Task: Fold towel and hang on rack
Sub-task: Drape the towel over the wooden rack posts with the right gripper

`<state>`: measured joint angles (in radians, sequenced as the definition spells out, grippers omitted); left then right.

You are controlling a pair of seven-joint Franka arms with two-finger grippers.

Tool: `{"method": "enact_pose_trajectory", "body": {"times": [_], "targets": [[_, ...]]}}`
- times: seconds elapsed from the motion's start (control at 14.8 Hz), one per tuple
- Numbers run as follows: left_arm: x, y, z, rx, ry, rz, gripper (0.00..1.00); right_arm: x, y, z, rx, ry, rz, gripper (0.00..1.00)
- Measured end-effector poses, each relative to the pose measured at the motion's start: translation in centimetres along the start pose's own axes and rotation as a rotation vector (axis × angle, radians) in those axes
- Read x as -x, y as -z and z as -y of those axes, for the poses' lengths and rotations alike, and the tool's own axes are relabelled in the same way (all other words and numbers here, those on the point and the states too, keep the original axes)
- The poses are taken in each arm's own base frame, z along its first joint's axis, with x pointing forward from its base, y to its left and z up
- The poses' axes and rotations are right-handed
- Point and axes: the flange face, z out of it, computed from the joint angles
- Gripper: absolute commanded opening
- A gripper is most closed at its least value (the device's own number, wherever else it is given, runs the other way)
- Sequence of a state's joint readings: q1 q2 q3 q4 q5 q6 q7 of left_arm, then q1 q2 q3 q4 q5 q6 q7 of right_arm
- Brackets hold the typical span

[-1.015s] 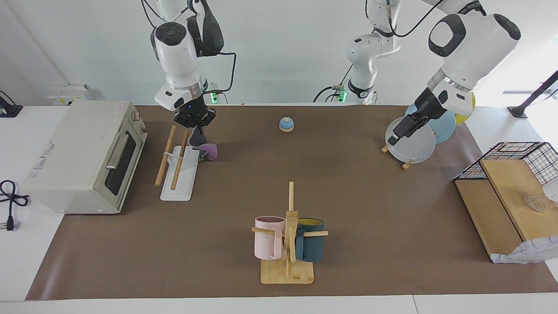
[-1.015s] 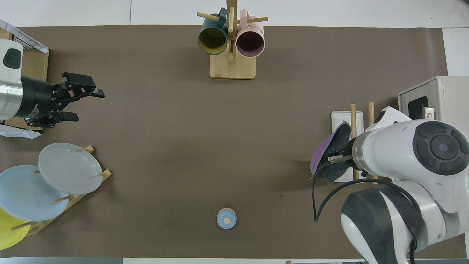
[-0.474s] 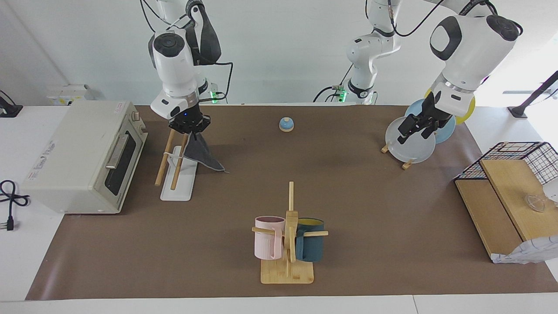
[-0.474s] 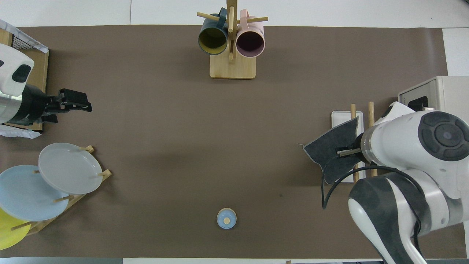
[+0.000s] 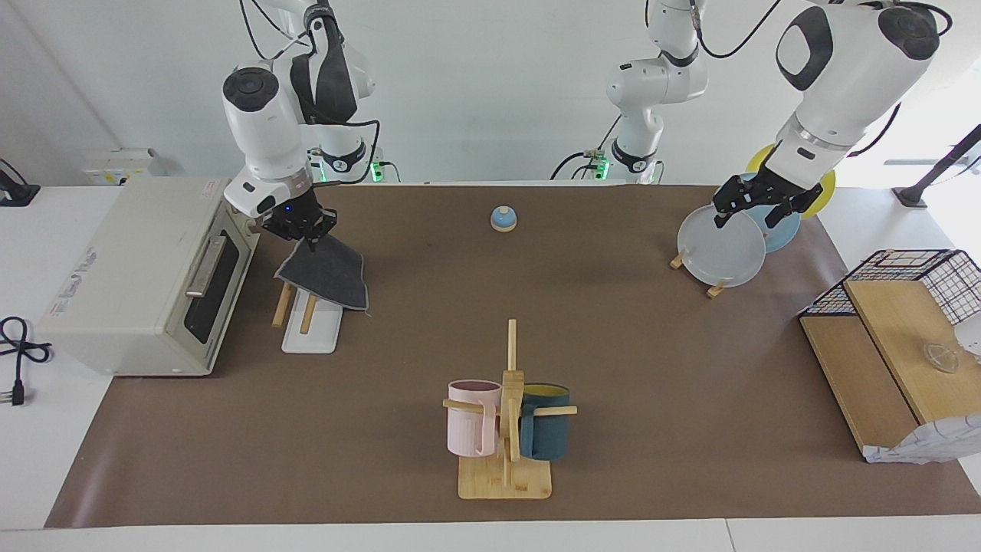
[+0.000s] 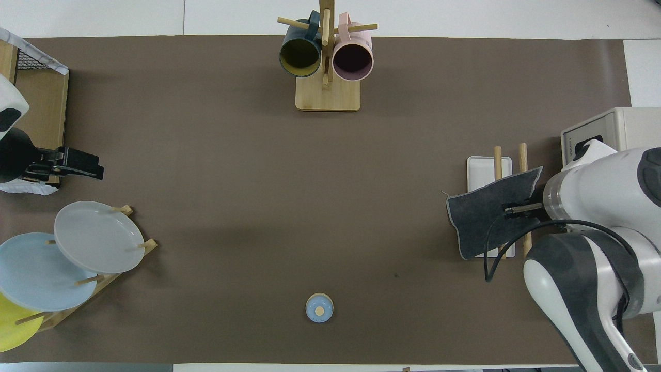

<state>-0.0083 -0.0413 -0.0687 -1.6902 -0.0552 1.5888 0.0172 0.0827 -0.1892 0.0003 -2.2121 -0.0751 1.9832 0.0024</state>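
The towel shows its dark grey face and hangs spread from my right gripper, which is shut on its top edge. It hangs over the rack's two light-wood rods and hides part of each. I cannot tell whether it touches them. In the overhead view the towel lies across both rods of the rack, with the right gripper over the rod toward the oven. My left gripper is open and empty in the air over the plates; it also shows in the overhead view.
A toaster oven stands right beside the rack. A mug tree with two mugs stands at the table's edge farthest from the robots. A small blue bell sits near the robots. A plate stand and a wire basket are at the left arm's end.
The right gripper carried the towel from beside the rack across the rods toward the oven. The towel opened out, purple face now hidden. The left gripper drew back over the plates.
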Motion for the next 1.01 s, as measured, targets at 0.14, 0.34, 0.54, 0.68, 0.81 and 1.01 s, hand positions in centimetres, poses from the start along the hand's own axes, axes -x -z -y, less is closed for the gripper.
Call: {"method": "enact_pose_trajectory", "body": {"times": [0.14, 0.34, 0.54, 0.68, 0.81, 1.01], "targets": [[0.0, 1.2, -2.2, -0.008, -0.047, 0.012, 1.00, 0.2, -0.3, -2.7, -0.003, 0.001, 0.006, 0.00], [-0.1, 0.2, -4.1, -0.014, -0.084, 0.036, 1.00, 0.5, -0.6, -4.9, -0.005, -0.011, 0.011, 0.00], [-0.1, -0.9, -4.0, -0.014, -0.089, 0.058, 1.00, 0.7, -0.9, -4.9, -0.006, -0.011, 0.019, 0.00], [-0.1, -0.9, -3.9, -0.014, -0.090, 0.058, 1.00, 0.8, -1.2, -4.9, -0.007, -0.010, 0.023, 0.00], [-0.1, -0.8, -3.9, -0.014, -0.090, 0.055, 1.00, 0.8, -1.3, -5.1, -0.007, -0.016, 0.017, 0.00], [-0.3, -0.4, -3.8, -0.013, -0.081, 0.033, 1.00, 1.0, -2.2, -6.2, -0.008, -0.039, 0.010, 0.00]]}}
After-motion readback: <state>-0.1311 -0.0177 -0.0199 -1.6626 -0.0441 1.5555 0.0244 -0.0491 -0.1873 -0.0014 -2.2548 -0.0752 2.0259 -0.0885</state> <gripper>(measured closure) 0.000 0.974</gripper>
